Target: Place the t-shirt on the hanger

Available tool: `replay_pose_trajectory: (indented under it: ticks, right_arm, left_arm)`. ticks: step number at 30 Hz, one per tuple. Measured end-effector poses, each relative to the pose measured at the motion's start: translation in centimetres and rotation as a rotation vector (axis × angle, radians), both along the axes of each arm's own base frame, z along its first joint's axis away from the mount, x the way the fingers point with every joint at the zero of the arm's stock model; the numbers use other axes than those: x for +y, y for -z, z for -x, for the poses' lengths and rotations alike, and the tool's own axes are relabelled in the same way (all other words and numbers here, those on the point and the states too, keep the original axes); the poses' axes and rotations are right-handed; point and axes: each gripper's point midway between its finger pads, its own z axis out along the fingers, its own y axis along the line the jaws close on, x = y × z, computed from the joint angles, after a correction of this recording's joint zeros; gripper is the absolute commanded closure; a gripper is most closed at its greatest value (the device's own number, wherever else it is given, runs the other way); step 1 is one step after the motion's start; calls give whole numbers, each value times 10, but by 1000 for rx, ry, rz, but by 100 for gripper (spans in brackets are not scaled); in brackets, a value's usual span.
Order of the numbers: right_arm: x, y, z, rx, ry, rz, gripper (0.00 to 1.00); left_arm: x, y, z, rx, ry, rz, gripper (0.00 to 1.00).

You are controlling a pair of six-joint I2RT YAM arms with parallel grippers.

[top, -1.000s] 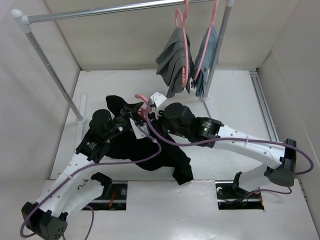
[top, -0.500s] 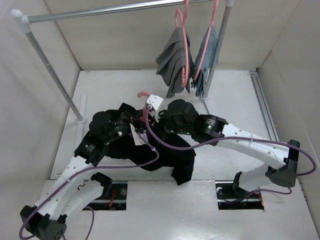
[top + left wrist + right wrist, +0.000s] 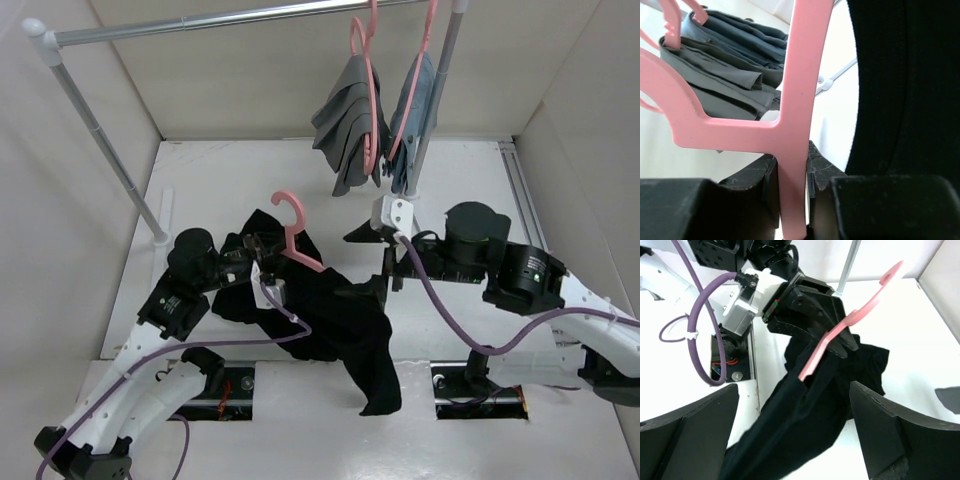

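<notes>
While L pincer (image 3: 792, 176) clamps the hanger (image 3: 801, 75) neck, t-shirt (image 3: 350, 322) hangs from it; R pincer (image 3: 795, 440) stands apart, empty.

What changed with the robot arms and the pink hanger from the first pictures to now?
The right hand drew back to the right, away from the hanger, and is open. The left hand took over the hanger. The t-shirt now reaches further toward the near edge. The grey garment and blue-grey garment on the rail stayed put.
</notes>
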Motion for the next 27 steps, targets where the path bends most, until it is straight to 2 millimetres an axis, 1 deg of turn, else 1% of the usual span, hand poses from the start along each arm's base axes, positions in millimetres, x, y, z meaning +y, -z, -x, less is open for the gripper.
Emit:
replay_pose_trajectory:
  ticks: [1, 3, 4, 6, 7, 9, 12, 17, 18, 20, 21, 22, 27]
  right_arm:
    - [-3, -1, 0, -3, 4, -4, 4]
    - [-7, 1, -2, -2, 18, -2, 8]
    - [-7, 3, -3, 1, 25, 4, 11]
    - [-3, 10, -8, 9, 38, 22, 13]
    - [-1, 14, -12, 13, 46, 31, 17]
    - [6, 19, -17, 18, 53, 42, 18]
    - [22, 20, -28, 22, 75, 47, 20]
    - [53, -1, -49, 46, 118, 15, 29]
    - [58, -7, -52, 49, 124, 1, 34]
    - [67, -14, -57, 63, 135, -15, 42]
    - [70, -15, -59, 73, 144, -20, 45]
    - [72, -14, -61, 83, 153, -21, 53]
    - [78, 3, -73, 165, 208, -1, 61]
  left_arm:
    - [0, 2, 1, -5, 8, -10, 100]
    - [0, 4, 5, -19, 24, -29, 100]
    - [1, 4, 7, -34, 33, -39, 100]
    - [2, 6, 12, -76, 54, -65, 100]
    - [2, 6, 15, -98, 66, -77, 100]
    - [3, 8, 20, -125, 87, -98, 100]
    - [4, 12, 25, -152, 114, -124, 100]
    - [5, 19, 28, -161, 131, -155, 100]
    - [5, 20, 28, -163, 133, -159, 100]
    - [5, 22, 29, -165, 136, -166, 100]
    - [6, 22, 29, -168, 136, -169, 100]
    - [6, 22, 30, -168, 137, -171, 100]
    - [9, 23, 30, -174, 124, -178, 100]
